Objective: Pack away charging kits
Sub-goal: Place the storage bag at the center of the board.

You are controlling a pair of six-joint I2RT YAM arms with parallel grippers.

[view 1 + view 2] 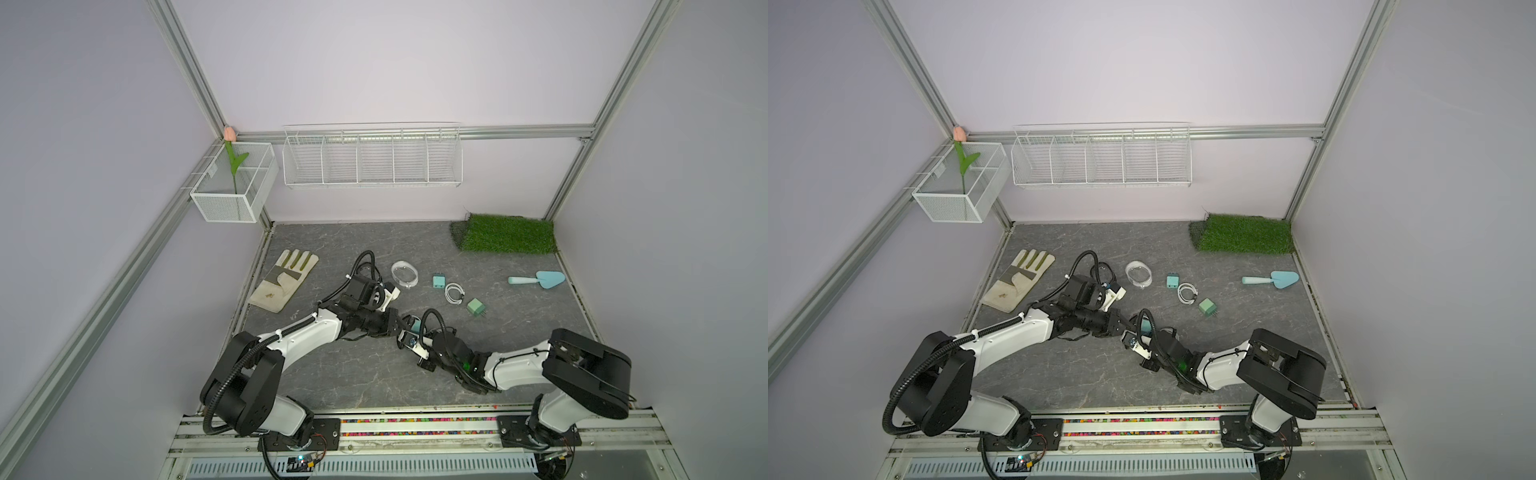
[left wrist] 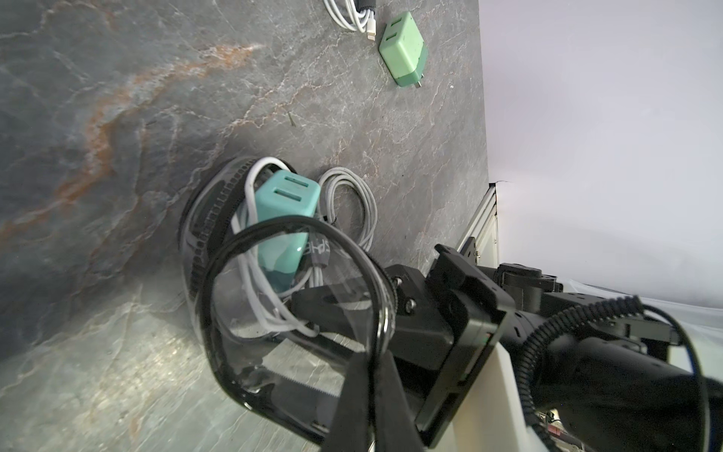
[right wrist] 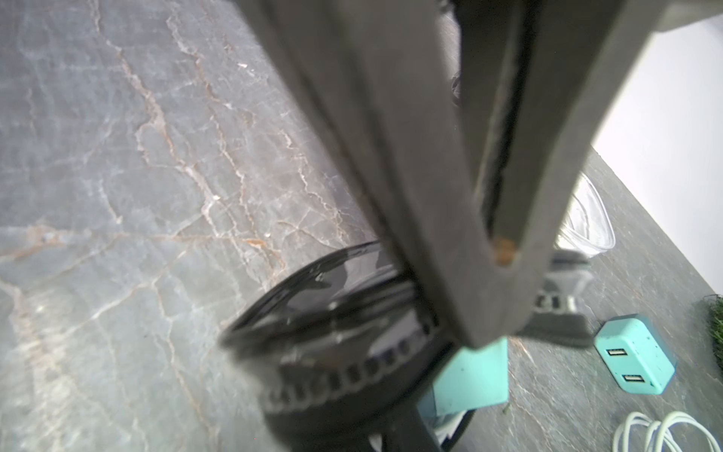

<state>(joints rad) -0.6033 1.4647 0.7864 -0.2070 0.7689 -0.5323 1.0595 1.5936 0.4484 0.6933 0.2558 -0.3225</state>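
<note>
An open black-rimmed case [image 2: 203,227] lies at the table's middle, between my two grippers in both top views. Inside it sit a teal adapter [image 2: 285,207] and a white cable [image 2: 348,203] whose loop hangs over the side. My left gripper [image 2: 373,364] [image 1: 400,323] is shut on the rim of the case's clear lid [image 2: 274,313]. My right gripper [image 3: 502,270] [image 1: 409,334] is at the case rim [image 3: 332,352] with its fingers together; I cannot make out anything pinched between them. A clear white case [image 1: 404,274], a second teal adapter [image 1: 438,281], a coiled cable [image 1: 454,293] and a green adapter [image 1: 476,307] lie loose behind.
A beige glove [image 1: 284,280] lies at the left and a light-blue trowel [image 1: 538,279] at the right. A grass mat [image 1: 507,233] fills the back right corner. Two white wire baskets [image 1: 372,160] [image 1: 235,183] hang on the walls.
</note>
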